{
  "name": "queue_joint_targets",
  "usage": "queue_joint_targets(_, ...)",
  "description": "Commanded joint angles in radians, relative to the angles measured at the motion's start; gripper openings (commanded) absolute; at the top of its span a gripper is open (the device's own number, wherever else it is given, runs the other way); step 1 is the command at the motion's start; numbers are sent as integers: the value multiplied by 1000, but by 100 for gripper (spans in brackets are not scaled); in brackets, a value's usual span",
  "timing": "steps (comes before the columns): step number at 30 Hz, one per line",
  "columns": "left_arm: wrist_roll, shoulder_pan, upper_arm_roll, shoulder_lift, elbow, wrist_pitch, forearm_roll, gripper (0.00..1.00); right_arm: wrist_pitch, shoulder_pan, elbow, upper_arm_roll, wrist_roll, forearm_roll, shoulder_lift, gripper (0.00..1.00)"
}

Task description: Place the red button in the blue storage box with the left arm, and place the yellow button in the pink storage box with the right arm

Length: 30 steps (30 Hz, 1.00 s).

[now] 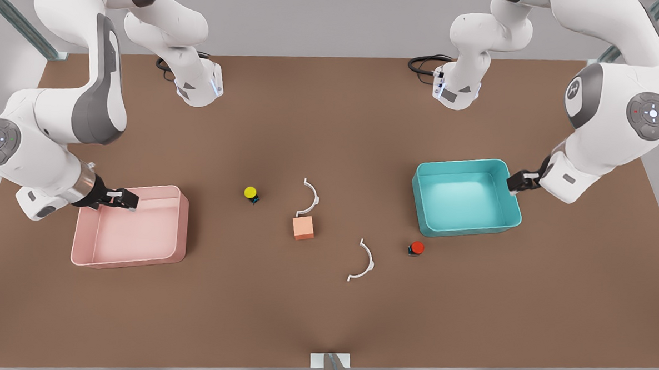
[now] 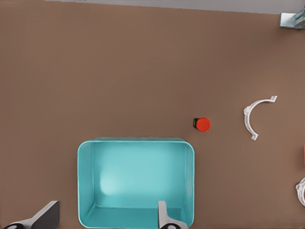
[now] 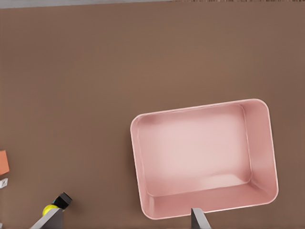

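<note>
A: Where do things stand?

B: Nothing is picked up yet. The left gripper [image 1: 517, 182] hangs by the blue box [image 1: 466, 197], at its rim on the front view's right, fingers [image 2: 164, 217] spread wide and empty. The right gripper [image 1: 122, 198] hangs over the pink box [image 1: 133, 229] at its far wall, also spread wide with nothing in it.

A: And the buttons?

B: Both sit on the worktop [image 1: 323, 318]. The red button [image 1: 416, 248] is just beside the blue box's near wall. The yellow button [image 1: 250, 193] is well apart from the pink box, toward the middle.

A: What could go wrong?

B: The buttons are tiny, so a slightly off-centre closing could flick one away or tip it. Coming down for the red one, a finger might catch the box wall and shove the box. A white clip [image 1: 362, 260] lies near the red button; another clip [image 1: 309, 197] and a peach cube [image 1: 303, 228] lie near the yellow one, and a careless approach could knock them.
</note>
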Motion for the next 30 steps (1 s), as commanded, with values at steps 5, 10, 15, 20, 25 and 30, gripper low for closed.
queue_joint_targets(5,151,-174,0,192,2,231,10,100,60,156,-4,9,23,1,0,100)
queue_joint_targets(10,-24,-266,1,417,-24,524,33,100,335,262,-231,95,221,-11,60,100)
queue_joint_targets(15,-33,-259,3,497,-86,654,26,100,695,210,-640,262,459,-10,-44,100)
queue_joint_targets(20,-33,-260,3,499,-257,799,25,100,755,196,-674,264,468,-11,37,100)
queue_joint_targets(25,-27,-262,3,523,-257,800,26,97,803,178,-715,276,465,-25,88,100)
queue_joint_targets(30,-27,-260,3,528,-254,800,30,75,809,158,-761,282,440,-26,102,100)
